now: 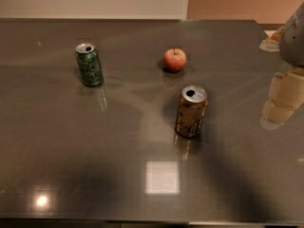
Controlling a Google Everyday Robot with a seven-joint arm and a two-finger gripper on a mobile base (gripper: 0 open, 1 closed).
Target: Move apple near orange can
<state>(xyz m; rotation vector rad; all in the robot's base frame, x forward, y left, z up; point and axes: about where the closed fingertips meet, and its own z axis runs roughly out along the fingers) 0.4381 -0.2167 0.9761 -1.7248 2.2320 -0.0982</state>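
apple: small round red apple [175, 60] with a yellowish patch and short stem, sitting on the bench behind the orange can, slightly to its left, close but not touching
orange can: orange-brown aluminium drink can [191, 112] with dark swirls and an opened silver top, upright, mid-bench
green can: green aluminium drink can [89, 64], upright, far left of the orange can and a bit behind it, well apart
bench: dark glossy grey slab [57, 151], reflections all over it
end effector: pale beige gripper [280, 103] at the right edge of the view, right of the orange can, partly cut off by the frame
end effector state: spread wide open; nothing visibly in it
apple vs end effector: well apart; apple is left of it and further back, orange can not between them
handling guess: apple likely firm, fairly light, smooth waxy skin, can roll or slip
grip guess: take it across the widest middle, from above, clear of the stem
risk guess: approach path passes close to the orange can, may knock it over
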